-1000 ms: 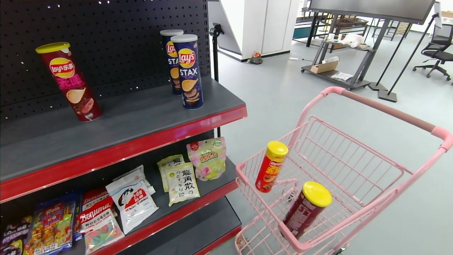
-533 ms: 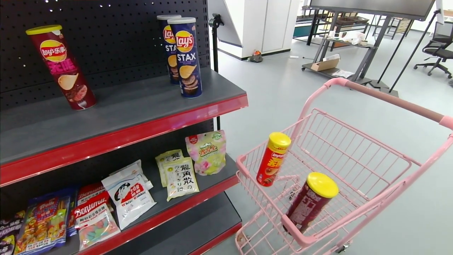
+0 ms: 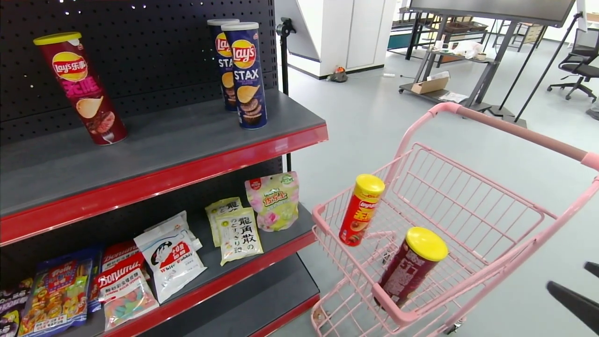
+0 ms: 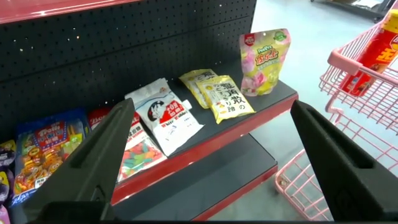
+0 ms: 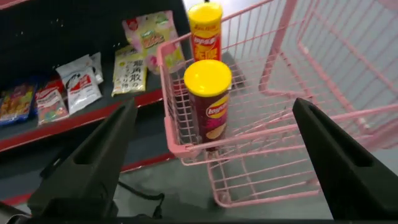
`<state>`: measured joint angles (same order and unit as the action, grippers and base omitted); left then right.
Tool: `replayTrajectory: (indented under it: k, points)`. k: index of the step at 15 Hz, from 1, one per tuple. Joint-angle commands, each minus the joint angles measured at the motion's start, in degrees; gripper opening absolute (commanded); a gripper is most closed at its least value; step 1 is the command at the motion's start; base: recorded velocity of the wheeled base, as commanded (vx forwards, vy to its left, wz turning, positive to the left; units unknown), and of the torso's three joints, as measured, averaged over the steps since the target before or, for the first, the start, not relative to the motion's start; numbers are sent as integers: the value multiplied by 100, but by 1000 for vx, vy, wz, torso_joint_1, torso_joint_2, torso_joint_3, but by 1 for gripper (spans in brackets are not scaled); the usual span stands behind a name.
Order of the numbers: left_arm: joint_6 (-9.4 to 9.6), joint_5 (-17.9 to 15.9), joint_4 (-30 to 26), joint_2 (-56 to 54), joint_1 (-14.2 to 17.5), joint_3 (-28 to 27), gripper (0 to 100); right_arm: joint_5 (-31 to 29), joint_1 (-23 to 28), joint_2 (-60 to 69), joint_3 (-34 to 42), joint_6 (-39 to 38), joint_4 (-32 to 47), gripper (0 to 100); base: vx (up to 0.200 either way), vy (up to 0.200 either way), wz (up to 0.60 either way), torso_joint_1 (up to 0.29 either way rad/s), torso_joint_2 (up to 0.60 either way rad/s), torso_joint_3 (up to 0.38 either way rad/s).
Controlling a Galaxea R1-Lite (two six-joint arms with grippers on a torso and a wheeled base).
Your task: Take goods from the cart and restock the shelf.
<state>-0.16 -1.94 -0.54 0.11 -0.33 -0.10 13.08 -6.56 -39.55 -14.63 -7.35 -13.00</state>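
Right gripper [image 3: 567,274] newly beside pink cart [image 3: 514,135] of 2 canisters [image 3: 361,210] [image 3: 407,267], jaws wide, left gripper [image 4: 212,104] likewise wide

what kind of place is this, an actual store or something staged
Probably a mock shop corner inside an office or lab. A red-edged retail shelf holds chip cans and snack bags, and a pink shopping cart stands beside it, but an office chair sits on the open floor behind.

Head view looks down on shelf [image 3: 187,140] and cart [image 3: 510,131]; 2 lower wrist views share the cart.
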Motion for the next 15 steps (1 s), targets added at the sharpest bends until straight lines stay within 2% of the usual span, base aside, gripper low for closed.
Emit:
replayTrajectory:
  k: [1,3,4,12,15]
  points:
    - [-2,0,1,-2,-2,1,100,186,-575,-3121,786,-346,-2216,100,0,0,0,0,0,0]
    - [-2,0,1,-2,-2,1,100,186,-601,-4035,962,-302,-3121,100,0,0,0,0,0,0]
    - [-2,0,1,-2,-2,1,100,186,-601,-4263,979,-284,-3288,100,0,0,0,0,0,0]
    - [-2,0,1,-2,-2,1,100,151,-891,-5344,848,-91,-3912,100,0,0,0,0,0,0]
    - [-2,0,1,-2,-2,1,100,-78,-891,-6355,900,32,-5090,100,0,0,0,0,0,0]
